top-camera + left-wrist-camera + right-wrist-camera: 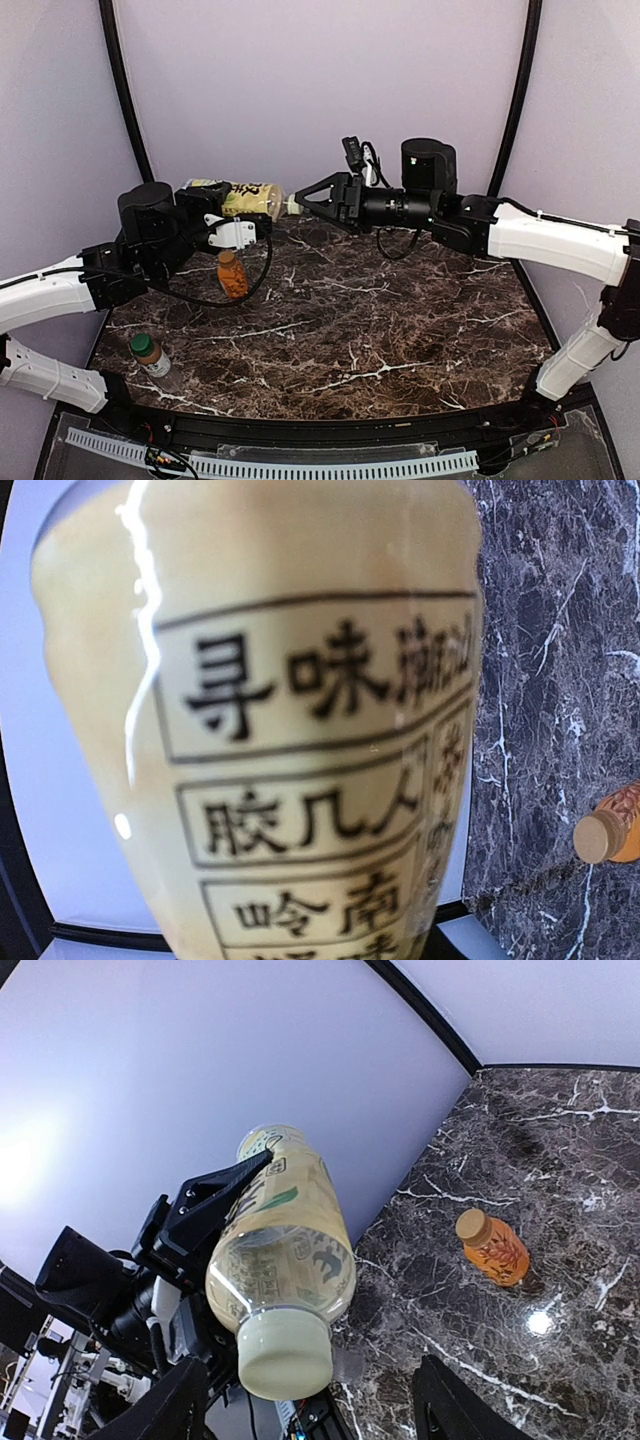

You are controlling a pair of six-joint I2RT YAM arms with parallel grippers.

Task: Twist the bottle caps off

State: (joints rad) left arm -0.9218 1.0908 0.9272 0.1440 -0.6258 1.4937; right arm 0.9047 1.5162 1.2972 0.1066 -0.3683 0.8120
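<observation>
Surroundings first. We've got a dark brown marble-look table [400,330] with pale lilac walls [320,80] behind it. In the top view, a short rounded orange plastic bottle [232,276] stands upright at about 10 o'clock from the table's middle, tan cap on. A small clear plastic bottle with a green cap [150,354] stands down at 8 o'clock, near the front-left corner. Both sit well apart from either claw. A black cable [255,285] off the left arm loops past the orange bottle on its 4 o'clock side, and we can't tell if it touches.

Now the main one. The tall plastic bottle with the yellow label [243,198] is up off the table at roughly 11 o'clock, lying sideways, with its cream cap [292,205] pointing to 3 o'clock. The left gripper [213,200] is clamped on its body, and the right wrist view shows a black finger [215,1192] pressed across the side. The left wrist view is basically all label: black Chinese characters in boxes on pale yellow, a bit blurred. The cap is on the neck. The right gripper [312,1370] has its fingers spread wide either side of that cap, not touching it, with a gap on both sides.
</observation>
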